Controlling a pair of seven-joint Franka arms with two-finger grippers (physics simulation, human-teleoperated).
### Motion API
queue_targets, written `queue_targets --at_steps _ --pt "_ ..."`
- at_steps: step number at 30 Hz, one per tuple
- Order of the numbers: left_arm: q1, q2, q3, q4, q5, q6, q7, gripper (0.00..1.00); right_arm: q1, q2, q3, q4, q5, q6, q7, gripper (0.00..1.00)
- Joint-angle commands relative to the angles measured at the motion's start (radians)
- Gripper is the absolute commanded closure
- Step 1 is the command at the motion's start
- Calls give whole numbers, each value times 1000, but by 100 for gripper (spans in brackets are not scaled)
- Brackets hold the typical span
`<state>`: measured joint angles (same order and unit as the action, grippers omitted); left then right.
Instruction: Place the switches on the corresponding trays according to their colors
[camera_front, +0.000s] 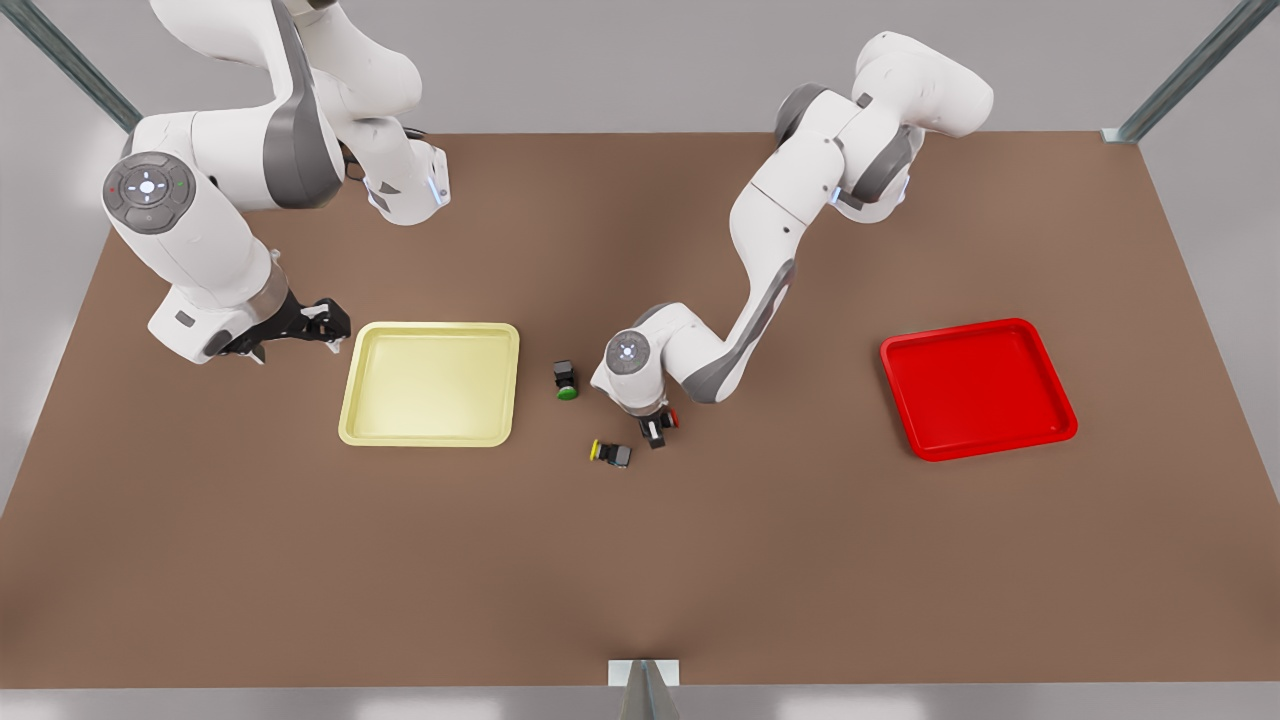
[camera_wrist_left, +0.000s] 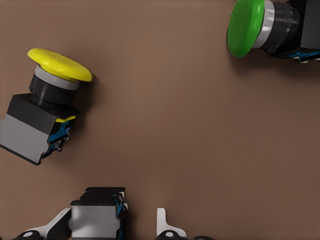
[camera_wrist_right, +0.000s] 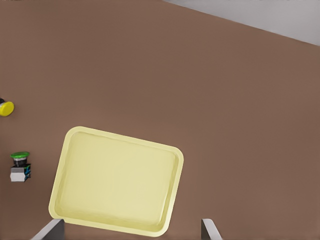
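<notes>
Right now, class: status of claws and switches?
Left claw open, straddling red-capped black push-button switch. Right claw open, waiting beside pale yellow plastic tray. Yellow-capped switch untouched.

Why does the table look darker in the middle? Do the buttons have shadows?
Front view: the table has a soft darker band down its middle, by the left gripper; the right gripper waits beside the yellow tray. Left wrist view: the yellow-capped switch and the green-capped switch cast only faint, soft shadows, no glare.
</notes>
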<state>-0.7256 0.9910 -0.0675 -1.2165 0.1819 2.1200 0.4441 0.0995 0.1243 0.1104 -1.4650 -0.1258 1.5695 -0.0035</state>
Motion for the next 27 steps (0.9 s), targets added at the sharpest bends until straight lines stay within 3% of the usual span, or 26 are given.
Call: queue_targets --at_steps 1,16,20,27 --pt "2 0 0 0 -1 0 -1 28 0 0 0 0 0 1 -1 0" --pt "-6 31 2 46 -4 9 -1 30 0 0 0 0 0 1 -1 0" --pt "-6 29 2 46 -4 3 2 43 0 1 0 0 0 1 0 0" --pt "-3 20 0 46 -18 -5 5 45 0 0 0 0 0 1 -1 0"
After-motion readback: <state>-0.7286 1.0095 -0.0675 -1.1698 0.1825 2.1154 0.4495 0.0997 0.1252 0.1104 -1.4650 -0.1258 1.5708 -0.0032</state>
